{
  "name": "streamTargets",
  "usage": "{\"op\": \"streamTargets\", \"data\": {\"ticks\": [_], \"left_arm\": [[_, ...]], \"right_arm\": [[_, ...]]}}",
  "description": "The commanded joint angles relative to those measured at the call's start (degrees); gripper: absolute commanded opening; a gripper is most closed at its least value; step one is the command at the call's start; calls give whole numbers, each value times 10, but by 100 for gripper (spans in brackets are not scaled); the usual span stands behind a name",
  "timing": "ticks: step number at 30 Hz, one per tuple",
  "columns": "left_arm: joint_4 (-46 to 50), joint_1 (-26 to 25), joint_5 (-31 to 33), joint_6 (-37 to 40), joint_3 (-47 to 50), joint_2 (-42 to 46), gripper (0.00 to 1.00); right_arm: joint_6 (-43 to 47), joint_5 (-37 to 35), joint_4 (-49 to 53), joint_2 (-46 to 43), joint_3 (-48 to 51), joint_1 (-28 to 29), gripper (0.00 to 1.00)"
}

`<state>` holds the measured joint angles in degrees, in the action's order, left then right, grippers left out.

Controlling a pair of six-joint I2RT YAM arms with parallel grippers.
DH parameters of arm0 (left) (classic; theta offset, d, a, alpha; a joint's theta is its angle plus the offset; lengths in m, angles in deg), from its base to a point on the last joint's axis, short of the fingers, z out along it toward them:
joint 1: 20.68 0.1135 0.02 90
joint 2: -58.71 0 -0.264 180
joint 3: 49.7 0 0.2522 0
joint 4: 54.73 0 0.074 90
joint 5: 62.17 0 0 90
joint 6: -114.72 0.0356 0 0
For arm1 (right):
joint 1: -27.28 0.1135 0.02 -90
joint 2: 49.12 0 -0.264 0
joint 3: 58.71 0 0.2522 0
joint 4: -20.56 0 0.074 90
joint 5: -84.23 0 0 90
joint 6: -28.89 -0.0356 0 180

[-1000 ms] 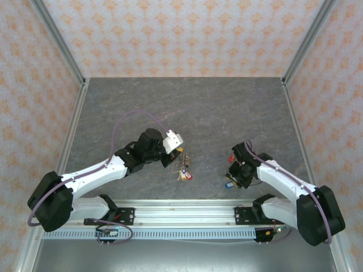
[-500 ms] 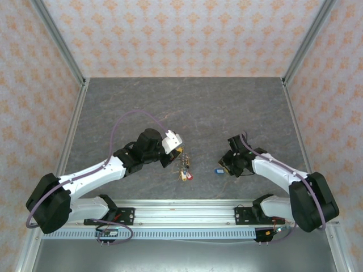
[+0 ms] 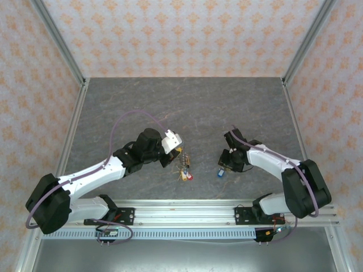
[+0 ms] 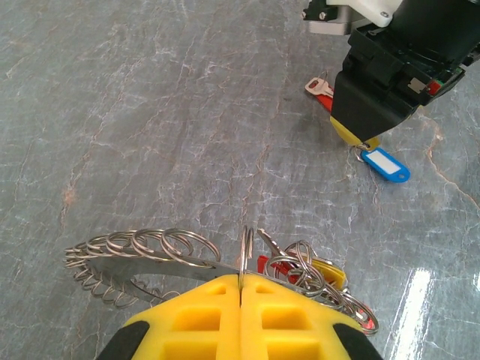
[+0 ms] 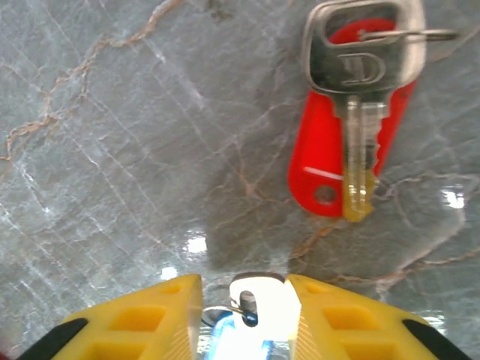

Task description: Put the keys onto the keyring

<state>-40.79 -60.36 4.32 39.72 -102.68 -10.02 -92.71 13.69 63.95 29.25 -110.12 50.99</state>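
Presently, I found the left gripper (image 4: 240, 282) pressed together on the keyring (image 4: 142, 251), held at its fingertips with red- and yellow-tagged keys (image 4: 311, 271) hanging on it. The right gripper (image 5: 244, 286), well apart from the keyring, pinched a blue-tagged key (image 4: 382, 163). A red-tagged key (image 5: 349, 135) lay flat on the table (image 4: 150, 112) just beyond the right gripper's fingers.

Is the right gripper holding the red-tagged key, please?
No; the red-tagged key lies flat on the table beyond the right gripper, which holds the blue-tagged key.
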Motion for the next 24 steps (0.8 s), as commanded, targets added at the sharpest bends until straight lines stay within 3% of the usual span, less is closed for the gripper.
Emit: {"op": "streamTargets", "data": {"ticks": [1,12,15,18,21,24], "left_arm": [[-5,5,0,3,-23,13,0],[-8,6,1,1,-23,8,0],[0,6,0,4,-29,8,0],[-2,6,2,4,-26,11,0],[1,7,6,2,-29,11,0],[-8,8,19,-4,-22,18,0]], "right_arm": [[54,17,36,1,-12,1,29],[36,52,82,-5,-9,3,18],[34,39,104,-25,-21,4,24],[22,-32,126,-60,-34,4,25],[-2,-4,117,-69,-35,8,28],[-12,-47,125,-68,-35,39,31]]}}
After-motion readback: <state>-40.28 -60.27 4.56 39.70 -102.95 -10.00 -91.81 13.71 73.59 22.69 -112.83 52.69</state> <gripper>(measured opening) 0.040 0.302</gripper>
